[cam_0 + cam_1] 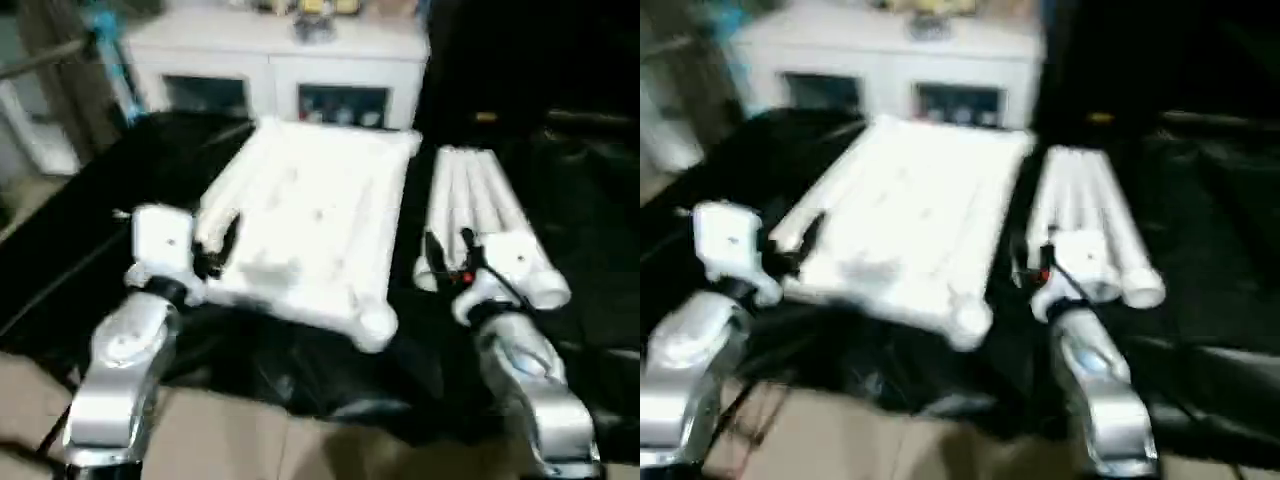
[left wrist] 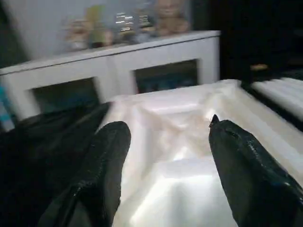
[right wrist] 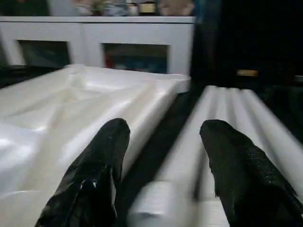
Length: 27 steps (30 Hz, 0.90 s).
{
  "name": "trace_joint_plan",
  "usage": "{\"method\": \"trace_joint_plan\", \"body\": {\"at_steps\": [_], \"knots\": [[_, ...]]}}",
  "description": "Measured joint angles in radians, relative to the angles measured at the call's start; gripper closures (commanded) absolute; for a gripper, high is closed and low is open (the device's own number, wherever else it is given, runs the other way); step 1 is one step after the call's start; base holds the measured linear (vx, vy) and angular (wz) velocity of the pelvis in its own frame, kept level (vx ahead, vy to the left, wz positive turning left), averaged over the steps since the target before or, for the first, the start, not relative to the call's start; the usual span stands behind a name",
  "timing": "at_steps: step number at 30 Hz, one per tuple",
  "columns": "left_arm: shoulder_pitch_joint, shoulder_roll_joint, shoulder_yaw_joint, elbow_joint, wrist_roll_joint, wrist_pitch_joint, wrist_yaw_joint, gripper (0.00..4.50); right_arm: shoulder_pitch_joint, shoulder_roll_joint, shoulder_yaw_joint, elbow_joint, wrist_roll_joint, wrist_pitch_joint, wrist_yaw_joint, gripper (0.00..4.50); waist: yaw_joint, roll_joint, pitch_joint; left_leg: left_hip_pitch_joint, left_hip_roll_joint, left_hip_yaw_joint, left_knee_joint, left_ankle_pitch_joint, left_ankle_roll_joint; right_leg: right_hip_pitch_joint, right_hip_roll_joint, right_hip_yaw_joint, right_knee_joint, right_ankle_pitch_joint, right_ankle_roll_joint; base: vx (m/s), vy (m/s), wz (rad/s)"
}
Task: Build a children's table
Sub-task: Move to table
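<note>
white cabinet (image 1: 280, 70) behind tabletop (image 1: 310, 220), legs (image 1: 480, 215) beside

Silver forearms (image 1: 125, 375), white wrist housings, black claw fingers (image 2: 102, 170), seemingly glossy

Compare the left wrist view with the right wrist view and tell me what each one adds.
Left wrist view: the left gripper, open, hovering over the tabletop's near edge.
Right wrist view: the right gripper, open, above the bundle of white legs lying side by side on the black sheet.
Shared: the white tabletop lying ribbed side up, and the white cabinet behind it.
</note>
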Motion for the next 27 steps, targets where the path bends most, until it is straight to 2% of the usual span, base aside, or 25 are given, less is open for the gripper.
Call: {"method": "trace_joint_plan", "body": {"at_steps": [1, 2, 3, 5, 6, 8, 9, 12, 15, 18, 19, 22, 27], "knots": [[-0.004, -0.002, -0.016, 0.001, 0.000, 0.000, -0.007, 1.41, -0.001, -0.008, -0.012, 0.000, 0.000, 0.002, 0.002, 1.78, -0.003, 0.003, 0.000, -0.012, 0.000, -0.003, 0.001, -0.001, 0.002, -0.005, 0.002, 0.001, 0.003, -0.001, -0.004, 0.115, -0.031, 0.02], [-0.008, -0.005, -0.037, 0.001, 0.000, 0.001, -0.017, 1.41, 0.001, -0.015, -0.026, 0.001, 0.000, 0.009, 0.003, 1.78, -0.007, 0.011, -0.003, -0.021, 0.000, -0.011, -0.002, 0.003, 0.000, -0.009, 0.006, 0.003, 0.000, 0.000, -0.004, 0.097, -0.064, 0.05], [-0.012, -0.008, -0.054, 0.000, -0.001, 0.001, -0.024, 1.41, 0.001, -0.019, -0.047, 0.002, 0.000, 0.015, 0.002, 1.78, -0.007, 0.014, -0.005, -0.027, 0.001, -0.015, -0.007, 0.009, -0.012, -0.015, 0.011, 0.006, -0.001, -0.001, -0.005, 0.081, -0.058, 0.08], [-0.020, -0.001, -0.062, 0.000, -0.012, 0.001, -0.056, 1.41, -0.002, -0.033, -0.056, 0.002, 0.004, 0.020, 0.011, 1.78, -0.002, 0.017, -0.005, -0.035, 0.006, -0.018, -0.010, 0.015, -0.026, -0.017, 0.023, 0.010, -0.007, 0.002, -0.007, 0.066, -0.051, 0.09], [-0.020, 0.005, -0.064, 0.000, -0.018, 0.001, -0.072, 1.41, -0.009, -0.035, -0.055, 0.002, 0.007, 0.021, 0.018, 1.78, 0.003, 0.018, -0.003, -0.036, 0.012, -0.020, -0.010, 0.017, -0.035, -0.017, 0.027, 0.007, -0.012, 0.005, -0.010, 0.000, 0.000, 0.00], [-0.022, 0.020, -0.076, -0.001, -0.034, 0.002, -0.106, 1.41, -0.017, -0.045, -0.050, -0.004, 0.014, 0.030, 0.038, 1.78, 0.005, 0.023, -0.001, -0.034, 0.019, -0.021, -0.013, 0.021, -0.043, -0.011, 0.028, 0.000, -0.021, 0.011, -0.015, 0.000, 0.000, 0.00], [-0.023, 0.031, -0.089, 0.000, -0.037, 0.003, -0.132, 1.41, -0.018, -0.060, -0.043, -0.013, 0.021, 0.040, 0.058, 1.78, 0.005, 0.027, 0.001, -0.031, 0.028, -0.015, -0.017, 0.024, -0.050, -0.006, 0.028, -0.003, -0.027, 0.011, -0.022, 0.000, 0.000, 0.00], [-0.032, 0.090, -0.139, 0.011, -0.037, 0.012, -0.226, 1.41, -0.028, -0.154, -0.020, -0.022, 0.042, 0.077, 0.149, 1.78, 0.003, 0.033, 0.011, -0.016, 0.038, 0.009, -0.023, 0.026, -0.047, 0.008, 0.024, -0.001, -0.029, 0.014, -0.027, -0.027, 0.000, 0.01], [-0.051, 0.142, -0.187, 0.034, -0.046, 0.027, -0.335, 1.41, -0.048, -0.226, 0.002, -0.031, 0.048, 0.101, 0.241, 1.78, -0.005, 0.032, 0.015, -0.008, 0.039, 0.014, -0.030, 0.028, -0.048, 0.011, 0.023, 0.000, -0.031, 0.017, -0.026, -0.072, -0.009, 0.00], [-0.085, 0.188, -0.227, 0.073, -0.060, 0.033, -0.451, 1.41, -0.065, -0.277, 0.011, -0.033, 0.055, 0.112, 0.320, 1.78, -0.012, 0.031, 0.015, -0.008, 0.042, 0.014, -0.037, 0.043, -0.050, 0.009, 0.026, -0.001, -0.030, 0.021, -0.031, -0.017, -0.007, 0.00], [-0.101, 0.206, -0.242, 0.089, -0.061, 0.033, -0.485, 1.58, -0.072, -0.295, 0.022, -0.033, 0.055, 0.117, 0.344, 1.78, -0.013, 0.031, 0.015, -0.008, 0.043, 0.014, -0.039, 0.045, -0.051, 0.008, 0.026, -0.002, -0.030, 0.023, -0.034, 0.000, 0.000, 0.00], [-0.214, 0.272, -0.308, 0.229, -0.035, -0.014, -0.638, 1.79, -0.104, -0.368, 0.059, -0.030, 0.072, 0.118, 0.448, 1.78, -0.013, 0.030, 0.016, -0.010, 0.043, 0.015, -0.046, 0.055, -0.049, 0.003, 0.027, -0.003, -0.029, 0.025, -0.037, 0.000, 0.000, 0.00], [-0.353, 0.302, -0.375, 0.482, 0.044, -0.140, -0.805, 2.25, -0.115, -0.433, 0.124, -0.032, 0.091, 0.120, 0.590, 1.78, -0.017, 0.030, 0.016, -0.016, 0.045, 0.016, -0.047, 0.061, -0.044, 0.000, 0.027, -0.004, -0.032, 0.025, -0.037, 0.000, 0.000, 0.00]]}}
